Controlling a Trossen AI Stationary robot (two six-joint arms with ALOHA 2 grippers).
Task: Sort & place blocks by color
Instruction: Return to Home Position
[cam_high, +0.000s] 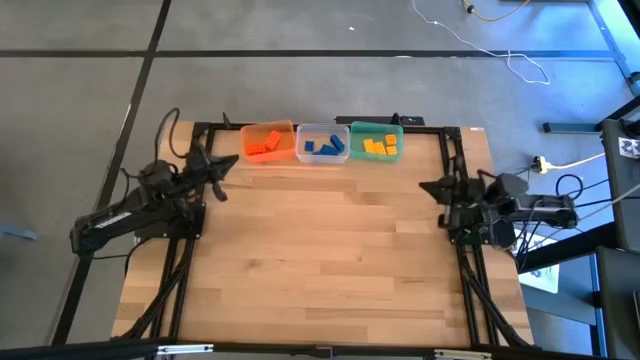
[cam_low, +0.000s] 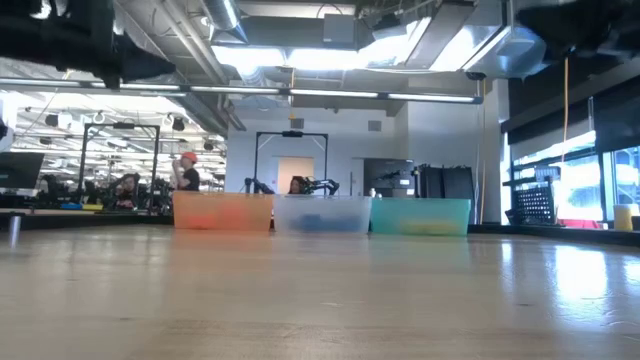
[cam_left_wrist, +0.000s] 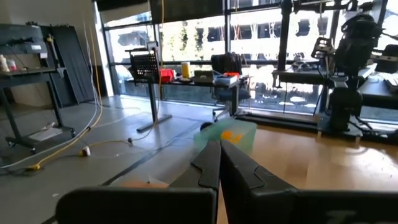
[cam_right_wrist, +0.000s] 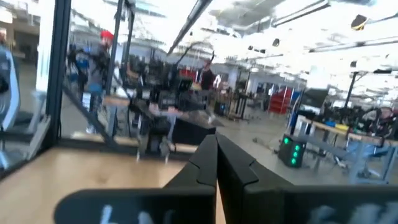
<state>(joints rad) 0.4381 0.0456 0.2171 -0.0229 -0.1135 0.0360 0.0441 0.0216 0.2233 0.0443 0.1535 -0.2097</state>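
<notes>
**Blocks sorted into three tubs, both arms at the table's sides**

High view: three tubs stand side by side at the table's (cam_high: 330, 250) far edge. The orange blocks (cam_high: 264, 146) lie in the orange tub (cam_high: 247, 140), the blue blocks (cam_high: 322, 147) in the clear tub (cam_high: 322, 130), and the yellow blocks (cam_high: 380, 147) in the green tub (cam_high: 376, 127). The left gripper (cam_high: 222, 175) sits at the table's left edge and the right gripper (cam_high: 427, 187) at its right edge, the left one close to the orange tub, the right one well apart from the tubs.

Low view: both arms show as dark shapes along the top edge. The tubs stand in a row, and the blocks are only blurs of colour through the walls. A person in a red cap (cam_low: 187, 170) stands in the room behind.

Left wrist view: the fingers (cam_left_wrist: 205, 168) are pressed together with nothing between them. The green tub lies beyond them, with yellow showing inside.

Right wrist view: the fingers (cam_right_wrist: 202, 165) meet tip to tip and hold nothing. No tub or block is in sight.
</notes>
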